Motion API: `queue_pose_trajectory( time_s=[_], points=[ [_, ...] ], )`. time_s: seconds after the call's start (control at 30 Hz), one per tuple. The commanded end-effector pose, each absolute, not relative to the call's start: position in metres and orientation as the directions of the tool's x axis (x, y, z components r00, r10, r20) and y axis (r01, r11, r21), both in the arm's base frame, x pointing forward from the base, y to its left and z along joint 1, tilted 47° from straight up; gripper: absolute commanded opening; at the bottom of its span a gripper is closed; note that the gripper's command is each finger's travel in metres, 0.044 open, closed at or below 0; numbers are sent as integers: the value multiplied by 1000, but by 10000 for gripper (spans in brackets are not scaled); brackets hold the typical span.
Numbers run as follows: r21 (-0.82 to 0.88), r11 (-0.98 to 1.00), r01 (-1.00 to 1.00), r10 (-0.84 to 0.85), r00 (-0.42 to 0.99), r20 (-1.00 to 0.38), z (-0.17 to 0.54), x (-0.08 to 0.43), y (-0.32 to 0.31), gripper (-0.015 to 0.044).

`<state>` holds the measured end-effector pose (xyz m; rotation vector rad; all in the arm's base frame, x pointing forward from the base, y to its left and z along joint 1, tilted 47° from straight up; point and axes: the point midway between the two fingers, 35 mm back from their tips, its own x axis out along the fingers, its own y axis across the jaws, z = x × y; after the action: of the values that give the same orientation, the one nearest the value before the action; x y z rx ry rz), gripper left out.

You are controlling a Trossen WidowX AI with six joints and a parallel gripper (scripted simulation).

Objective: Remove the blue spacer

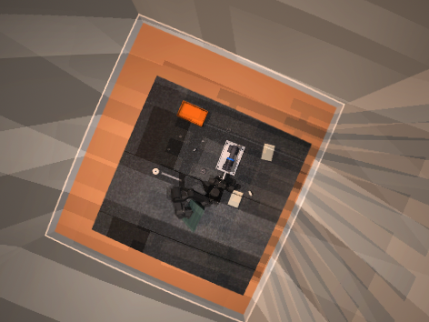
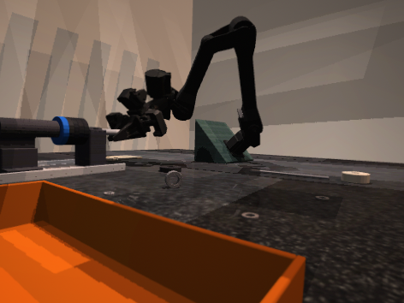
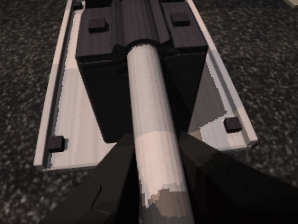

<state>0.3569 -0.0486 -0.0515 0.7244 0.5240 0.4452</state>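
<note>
The pale shaft (image 3: 155, 105) (image 2: 112, 132) sticks out of a dark block (image 3: 105, 95) (image 2: 96, 147) on the white base plate (image 1: 222, 157) (image 2: 86, 172) (image 3: 75, 120). My gripper (image 1: 224, 177) (image 2: 112, 136) (image 3: 151, 140) is shut on the shaft, a short way outside this block. The blue spacer (image 1: 230, 159) (image 2: 62, 130) sits upright in line with the shaft, between a long dark cylinder (image 2: 26, 127) and a short dark cylinder (image 2: 78, 130) beside the block. The wrist view does not show the spacer. The shaft's inner end is hidden.
An orange bin (image 1: 193, 114) (image 2: 171, 231) stands away from the plate. A green wedge (image 1: 195, 216) (image 2: 214, 143) is by the arm's base. Pale blocks (image 1: 268, 152) lie near the plate. A pale disc (image 1: 155, 171) (image 2: 355, 177), a thin rod (image 2: 295, 175) and several small rings lie around.
</note>
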Motion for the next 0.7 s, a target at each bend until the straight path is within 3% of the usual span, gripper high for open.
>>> queue_pose_trajectory(
  time_s=[0.0,0.67],
  points=[
    [715,668,-204,551,782,-291,-51,355,-49,0],
    [715,668,-204,551,782,-292,-51,353,-50,0]
  ],
)
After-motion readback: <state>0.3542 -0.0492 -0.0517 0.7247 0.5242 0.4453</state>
